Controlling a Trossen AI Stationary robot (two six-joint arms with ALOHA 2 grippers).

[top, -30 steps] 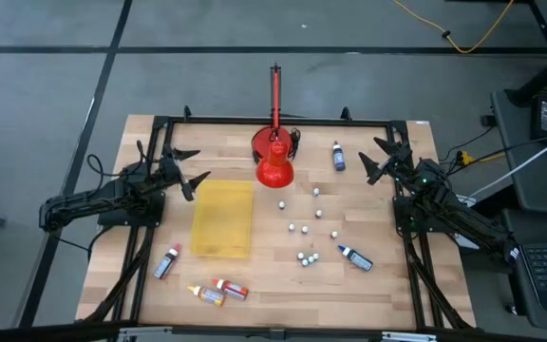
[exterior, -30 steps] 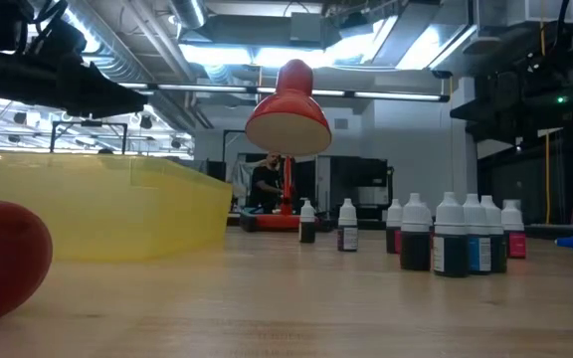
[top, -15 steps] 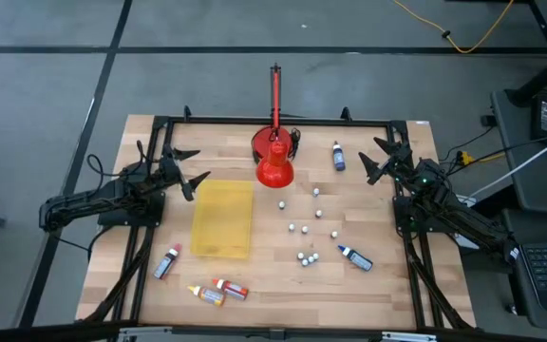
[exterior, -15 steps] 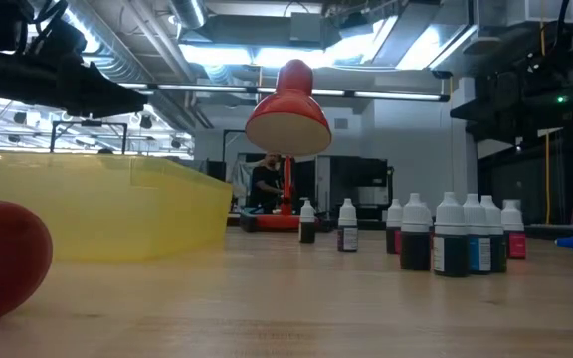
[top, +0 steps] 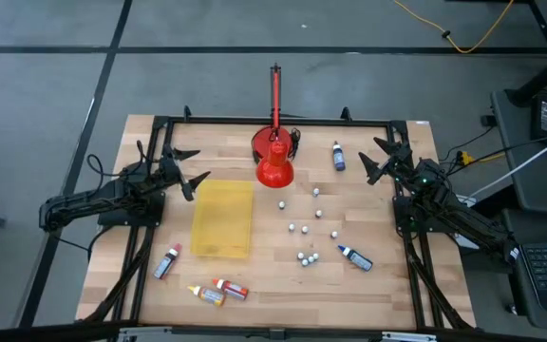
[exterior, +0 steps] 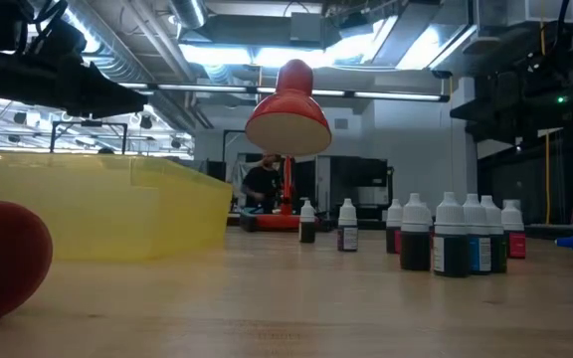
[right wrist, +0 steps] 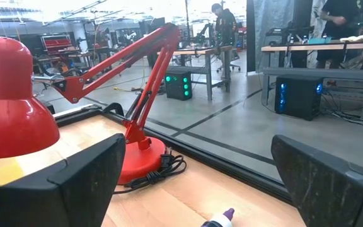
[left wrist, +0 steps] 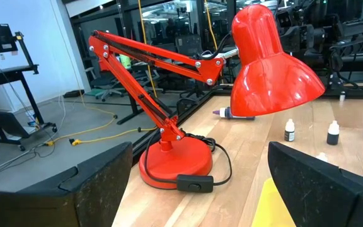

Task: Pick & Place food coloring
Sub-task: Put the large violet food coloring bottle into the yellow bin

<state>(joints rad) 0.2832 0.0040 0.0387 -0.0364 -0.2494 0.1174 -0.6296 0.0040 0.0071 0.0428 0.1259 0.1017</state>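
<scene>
Dark blue, red and orange-yellow food coloring bottles lie scattered over the wooden surface (top: 368, 294). In the high view, a blue bottle (top: 338, 157) lies near the far edge, at about nine o'clock from the right pincer (top: 380, 160) and just beside it, its long axis running roughly twelve to six. A second blue bottle (top: 356, 257) lies at about six o'clock from that pincer, tilted toward four o'clock. A cluster of upright bottles (top: 304, 228), seen as pale caps, stands mid-surface between the two arms. A red bottle (top: 167, 261) and an orange-yellow and red pair (top: 218, 291) lie near the front-left corner, at about six o'clock from the left pincer (top: 183, 169), beyond the yellow tray (top: 223, 218). The red desk lamp (top: 274, 160) stands between the pincers at the far edge. Both pincers are spread and hold nothing, each hovering at its own side. Judged from this layout, the right pincer is nearer the far blue bottle, and the approach runs toward nine o'clock, across the bottle's long axis.
</scene>
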